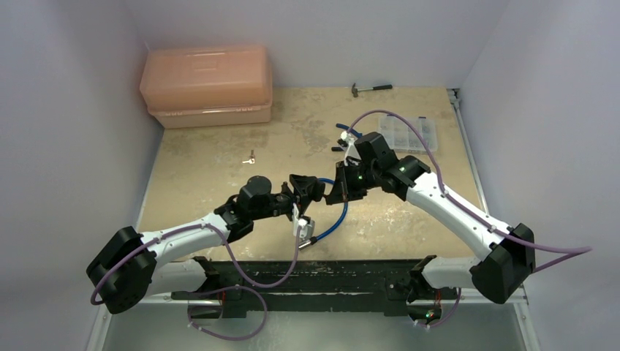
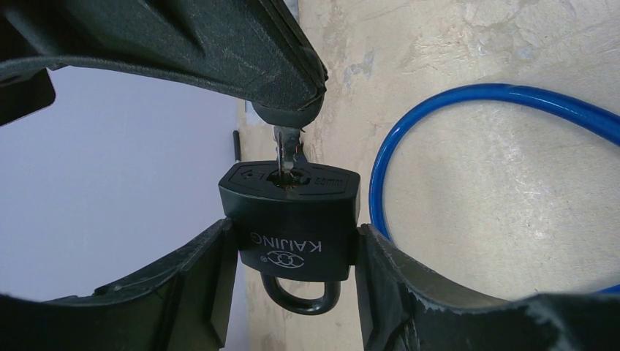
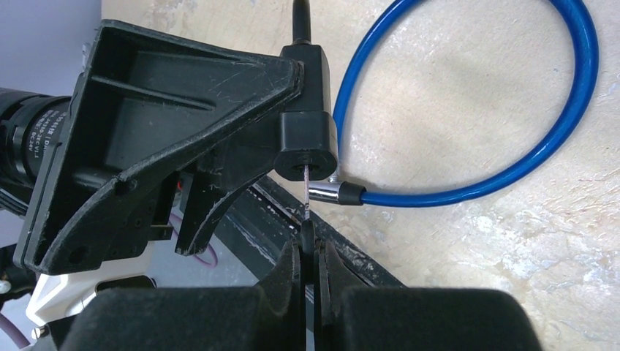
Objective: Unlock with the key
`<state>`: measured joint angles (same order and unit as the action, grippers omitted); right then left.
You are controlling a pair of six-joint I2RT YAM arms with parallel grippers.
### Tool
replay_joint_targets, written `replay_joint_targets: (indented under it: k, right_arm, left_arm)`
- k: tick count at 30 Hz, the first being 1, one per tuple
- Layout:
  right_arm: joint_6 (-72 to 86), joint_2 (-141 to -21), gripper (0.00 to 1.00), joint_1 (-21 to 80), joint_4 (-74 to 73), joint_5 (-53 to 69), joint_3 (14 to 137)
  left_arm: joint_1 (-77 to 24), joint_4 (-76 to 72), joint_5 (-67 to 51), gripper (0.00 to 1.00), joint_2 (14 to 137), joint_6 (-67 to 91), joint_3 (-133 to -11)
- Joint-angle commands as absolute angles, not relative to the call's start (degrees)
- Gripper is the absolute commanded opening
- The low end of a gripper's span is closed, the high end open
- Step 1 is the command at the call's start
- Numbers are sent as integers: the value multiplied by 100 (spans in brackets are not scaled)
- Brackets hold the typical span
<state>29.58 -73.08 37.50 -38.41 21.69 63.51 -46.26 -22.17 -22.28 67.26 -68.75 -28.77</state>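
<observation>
My left gripper (image 2: 292, 252) is shut on a small black padlock (image 2: 292, 219) marked KAIJING and holds it above the table, keyhole up in the left wrist view. My right gripper (image 3: 307, 252) is shut on the black head of the tiny key (image 3: 306, 235). The key's metal blade (image 2: 285, 153) is in the padlock's keyhole. In the right wrist view the padlock (image 3: 307, 139) sits between the left fingers, right in front of my right fingertips. In the top view both grippers meet mid-table, left (image 1: 302, 191) and right (image 1: 338, 191).
A blue cable (image 1: 338, 216) loops on the table under the grippers, its metal end (image 3: 325, 192) near the key. A salmon toolbox (image 1: 207, 86) stands back left, a clear parts box (image 1: 409, 134) back right, a hammer (image 1: 369, 88) at the back, and a spare key (image 1: 249, 158) left of middle.
</observation>
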Motion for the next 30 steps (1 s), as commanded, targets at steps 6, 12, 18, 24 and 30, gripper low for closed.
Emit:
replay_joint_targets:
  k: [6, 12, 18, 24, 30]
  right_arm:
    - [3003, -7474, 0, 3762, -3779, 2226, 6703]
    - [2806, -7488, 0, 3761, -3987, 1792, 6829]
    - [2854, -7479, 0, 3762, -3875, 1941, 6789]
    - [2690, -7459, 0, 3770, -3940, 1571, 6907]
    - [2427, -7503, 0, 3775, -4122, 1246, 7027]
  left_arm:
    - [-4763, -2823, -2334, 0, 6572, -7131, -3230]
    - [-4786, -2804, -2320, 0, 6551, -7140, -3236]
    - [-4802, -2820, -2318, 0, 6531, -7162, -3219]
    - [-4827, -2821, -2329, 0, 6497, -7176, -3222]
    - [-4849, -2821, -2323, 0, 6492, -7166, -3218]
